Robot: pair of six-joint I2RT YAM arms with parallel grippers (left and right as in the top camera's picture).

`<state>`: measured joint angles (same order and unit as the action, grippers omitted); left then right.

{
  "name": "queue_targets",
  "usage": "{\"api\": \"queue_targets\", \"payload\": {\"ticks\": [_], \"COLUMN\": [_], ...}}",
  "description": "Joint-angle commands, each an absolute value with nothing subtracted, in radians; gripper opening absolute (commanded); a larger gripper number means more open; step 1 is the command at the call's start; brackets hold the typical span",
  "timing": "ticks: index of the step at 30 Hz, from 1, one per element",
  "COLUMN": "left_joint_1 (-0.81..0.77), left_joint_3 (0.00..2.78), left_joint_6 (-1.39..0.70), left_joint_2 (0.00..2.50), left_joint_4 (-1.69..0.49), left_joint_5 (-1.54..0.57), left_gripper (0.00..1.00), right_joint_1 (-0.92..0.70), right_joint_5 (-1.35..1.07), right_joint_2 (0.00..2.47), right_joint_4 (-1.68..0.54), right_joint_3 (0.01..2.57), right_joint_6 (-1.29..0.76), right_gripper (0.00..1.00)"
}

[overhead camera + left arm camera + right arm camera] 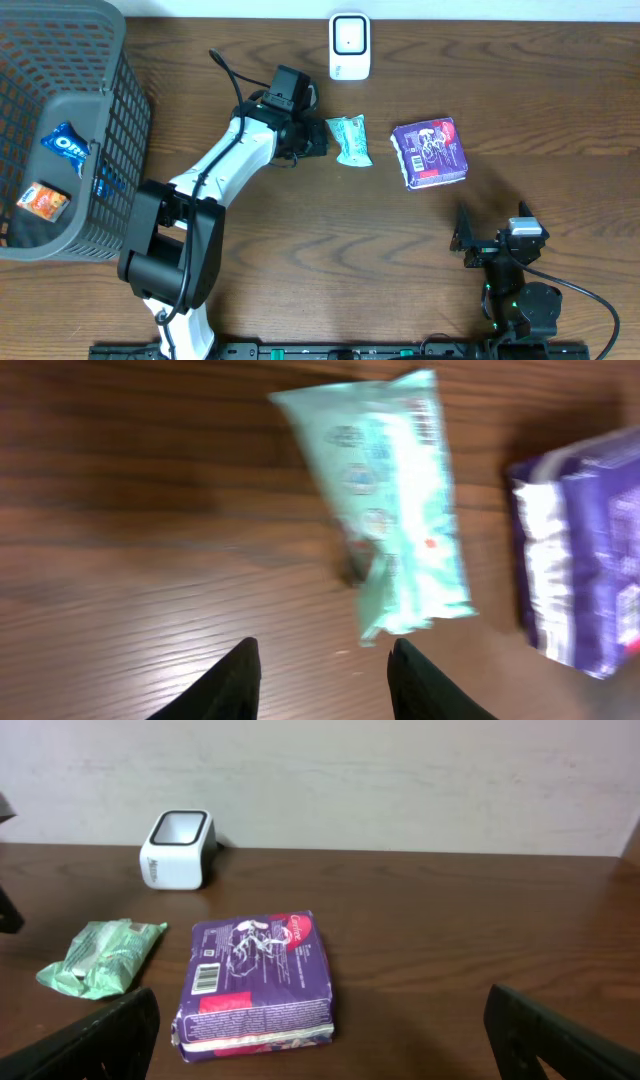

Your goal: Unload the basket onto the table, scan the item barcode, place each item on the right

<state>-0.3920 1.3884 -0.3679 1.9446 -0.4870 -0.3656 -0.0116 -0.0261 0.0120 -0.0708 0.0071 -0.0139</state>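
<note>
Left gripper [325, 652] is hovering part-open and empty beside the green packet [395, 490], which is looking light, soft, crinkly; best pinched across its middle.

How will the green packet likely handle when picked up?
The green packet looks like thin film with crimped ends, so probably light and floppy. Its smooth wrap may slip. Lying flat, it seems unlikely to roll.
</note>
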Motion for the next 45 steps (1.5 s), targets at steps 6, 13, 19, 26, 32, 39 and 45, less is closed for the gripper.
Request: {"api": "queue_targets", "payload": {"ticks": [6, 13, 19, 26, 32, 39, 45], "left_joint_1": [-0.498, -0.5, -0.5, -0.5, -0.505, -0.627, -0.707], "left_joint_3": [1.404, 1.404, 1.404, 1.405, 1.405, 1.398, 1.398], "left_joint_6": [-0.349, -0.347, -0.288, -0.288, -0.34, -0.455, -0.506], "left_joint_2": [2.031, 2.091, 2.075, 1.927, 1.867, 1.871, 1.882], "left_joint_4": [-0.335, -0.331, -0.348, -0.361, -0.365, -0.315, -0.285], "left_joint_5": [-0.347, -0.146, -0.089, -0.125, -0.411, -0.489, -0.194], "left_gripper": [0.27, 0.19, 0.19, 0.23, 0.27, 0.27, 0.52], "right_joint_1": [-0.02, -0.02, -0.02, -0.02, -0.02, -0.02, -0.02], "right_joint_5": [-0.024, -0.024, -0.024, -0.024, -0.024, -0.024, -0.024], "right_joint_2": [0.007, 0.007, 0.007, 0.007, 0.007, 0.007, 0.007], "right_joint_4": [-0.075, -0.075, -0.075, -0.075, -0.075, -0.075, -0.075], "right_joint_3": [0.006, 0.006, 0.006, 0.006, 0.006, 0.006, 0.006], "right_joint_6": [-0.006, -0.006, -0.006, -0.006, -0.006, -0.006, -0.006], "right_gripper": [0.99, 0.99, 0.99, 0.99, 0.99, 0.99, 0.99]}}
